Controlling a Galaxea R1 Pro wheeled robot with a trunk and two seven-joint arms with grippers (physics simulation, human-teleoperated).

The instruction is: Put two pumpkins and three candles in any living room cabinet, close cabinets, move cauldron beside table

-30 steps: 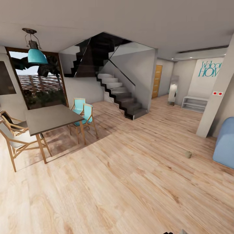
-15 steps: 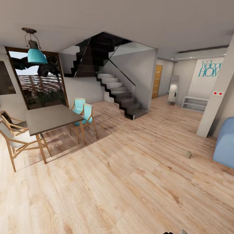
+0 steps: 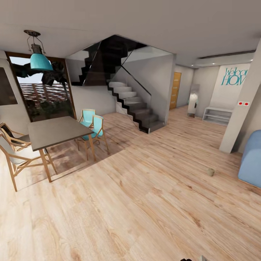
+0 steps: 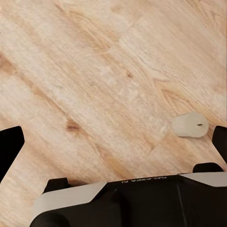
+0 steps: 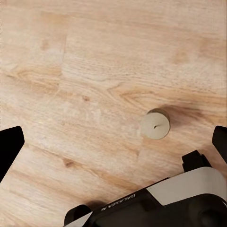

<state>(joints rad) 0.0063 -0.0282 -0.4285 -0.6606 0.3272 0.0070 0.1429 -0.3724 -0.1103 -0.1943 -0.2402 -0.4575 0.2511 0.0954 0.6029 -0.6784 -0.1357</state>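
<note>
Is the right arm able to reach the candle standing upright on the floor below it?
Probably yes: the candle stands alone on bare floor, and the right pincer hangs open above it.

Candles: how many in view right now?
2. One candle stands on the floor near the blue seat; one stands upright under the right gripper.
</note>
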